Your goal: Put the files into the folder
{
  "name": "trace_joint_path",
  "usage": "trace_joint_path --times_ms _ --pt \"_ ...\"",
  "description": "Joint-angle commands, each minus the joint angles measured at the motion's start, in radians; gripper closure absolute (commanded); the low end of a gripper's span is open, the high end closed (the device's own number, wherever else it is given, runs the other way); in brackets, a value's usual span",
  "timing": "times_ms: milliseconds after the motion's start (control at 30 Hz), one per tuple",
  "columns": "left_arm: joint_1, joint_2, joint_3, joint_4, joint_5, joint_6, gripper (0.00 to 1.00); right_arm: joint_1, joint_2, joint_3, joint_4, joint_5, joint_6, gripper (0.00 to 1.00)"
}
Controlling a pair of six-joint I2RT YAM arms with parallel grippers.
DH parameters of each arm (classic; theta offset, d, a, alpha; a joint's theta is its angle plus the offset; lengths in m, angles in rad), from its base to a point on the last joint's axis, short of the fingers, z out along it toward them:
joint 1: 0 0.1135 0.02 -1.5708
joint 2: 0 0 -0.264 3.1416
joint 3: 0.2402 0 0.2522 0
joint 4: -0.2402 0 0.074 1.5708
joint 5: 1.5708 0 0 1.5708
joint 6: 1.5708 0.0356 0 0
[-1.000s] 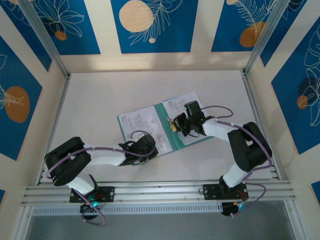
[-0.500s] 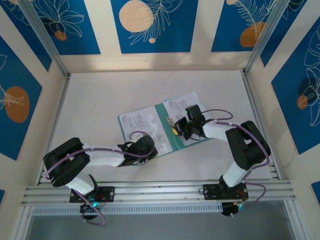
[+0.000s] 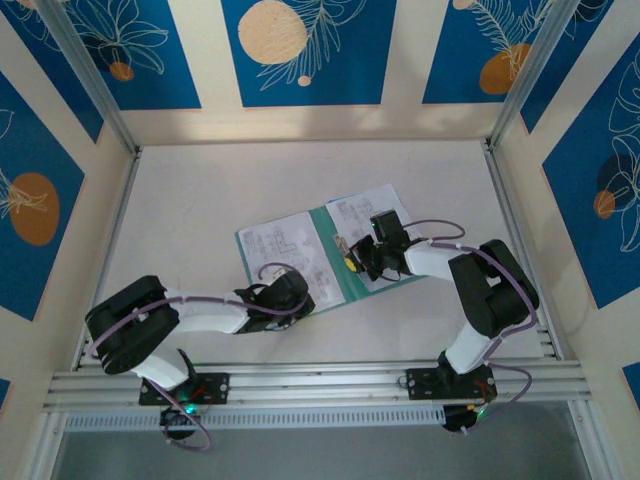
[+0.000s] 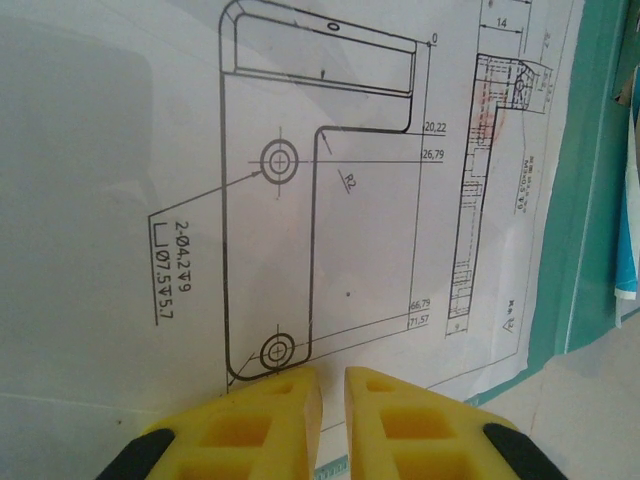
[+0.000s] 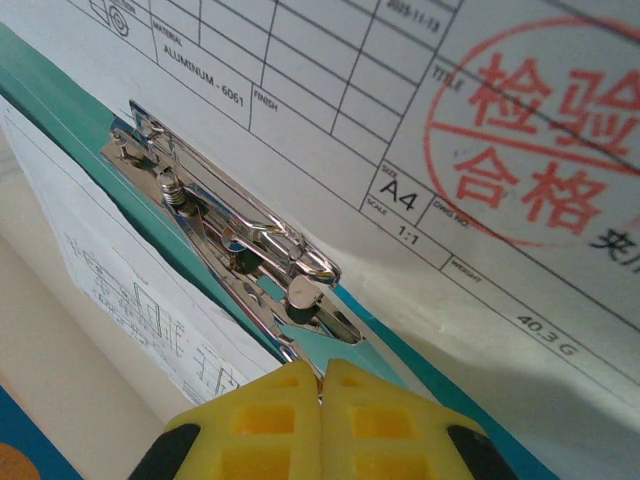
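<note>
The left arm (image 3: 200, 315) lies low, stretched rightward along the near table (image 3: 200, 190). The left gripper (image 4: 333, 385) sits at the near edge of the files (image 4: 150, 150), fingers nearly together; whether they pinch paper I cannot tell. The folder (image 3: 338, 283) lies open mid-table. The right arm (image 3: 480, 290) folds leftward, right gripper (image 5: 320, 375) closed on the end of the silver clip (image 5: 240, 235).

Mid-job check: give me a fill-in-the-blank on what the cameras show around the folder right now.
The right gripper, jaws shut, sits on the end of the folder's silver ___.
The round stamp on the sheet beside it is ___ in colour.
That sheet's size box reads ___.
Missing words: clip; red; A4.
</note>
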Motion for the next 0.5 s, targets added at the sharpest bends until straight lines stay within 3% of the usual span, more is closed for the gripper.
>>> trace_joint_path --times_ms 0,467 --pt "-0.005 0.003 -0.042 -0.12 -0.007 -0.009 0.84 -0.008 0.062 -0.024 -0.182 0.129 -0.007 1.0" --pt "-0.005 -0.016 -0.053 -0.139 -0.019 -0.011 0.84 -0.023 0.075 -0.007 -0.209 0.14 -0.022 1.0"
